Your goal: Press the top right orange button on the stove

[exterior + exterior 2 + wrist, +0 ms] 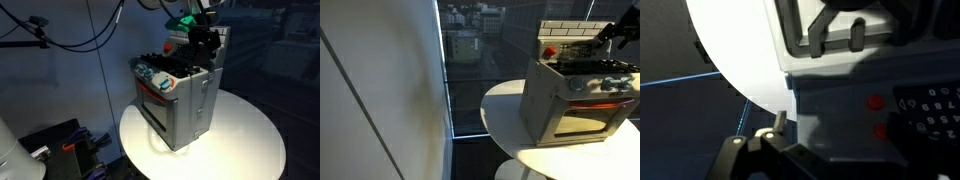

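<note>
On the round white table (240, 140): a boxy silver-grey metal toy stove (185, 100) with a dark oven door and black burner grates stands toward the table's 11 o'clock side in an exterior view.
Same stove from the other side: its oven front (582, 118), with an orange-red handle, is at 3 o'clock of the frame, on the white tabletop (505, 110).
Over the stove top: the black Robotiq gripper (205, 42) hangs above the rear of the stove, at about 1 o'clock of the stove body; in an exterior view it (618, 32) enters at 2 o'clock, just above the grates.
Task's buttons: in the wrist view an upper red-orange round button (875, 101) and a lower red-orange round button (880, 130) sit one above the other on the stove's grey panel, at 3 o'clock of the frame, beside a dark keypad-like patch; I cannot tell which is the top right one.
Back panel: a red round knob (549, 50) shows at 10 o'clock of the stove.
Fingers: one pale fingertip (780, 121) pokes up at 6 o'clock of the wrist view, with the buttons at its 2 o'clock and clear of it; whether the fingers are apart or together I cannot tell.
Around the room: dark window with city buildings (465, 40), white wall (380, 90), black looping cables (70, 35).
</note>
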{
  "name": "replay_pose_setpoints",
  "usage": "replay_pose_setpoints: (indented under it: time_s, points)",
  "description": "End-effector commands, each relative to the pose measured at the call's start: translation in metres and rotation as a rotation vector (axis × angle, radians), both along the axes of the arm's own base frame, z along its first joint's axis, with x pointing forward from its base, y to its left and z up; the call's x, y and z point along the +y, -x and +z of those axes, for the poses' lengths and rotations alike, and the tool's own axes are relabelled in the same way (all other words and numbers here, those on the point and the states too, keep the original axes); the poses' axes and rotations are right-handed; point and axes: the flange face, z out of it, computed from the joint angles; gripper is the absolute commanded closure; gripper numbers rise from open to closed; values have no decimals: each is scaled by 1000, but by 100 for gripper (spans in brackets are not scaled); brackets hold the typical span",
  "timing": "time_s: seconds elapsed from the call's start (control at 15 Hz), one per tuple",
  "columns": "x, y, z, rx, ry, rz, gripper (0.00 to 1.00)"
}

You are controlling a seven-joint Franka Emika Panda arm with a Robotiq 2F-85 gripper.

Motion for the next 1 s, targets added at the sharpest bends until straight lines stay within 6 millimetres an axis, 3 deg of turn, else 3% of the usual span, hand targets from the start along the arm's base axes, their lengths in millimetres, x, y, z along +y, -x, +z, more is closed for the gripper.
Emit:
replay_pose_setpoints:
  time_s: [0.0, 0.4, 0.93]
  points:
    - [-7, -11, 4, -18, -4, 7, 0]
    - [-9, -14, 3, -20, -3, 7, 0]
    - [-4, -1, 6, -4, -24, 22, 0]
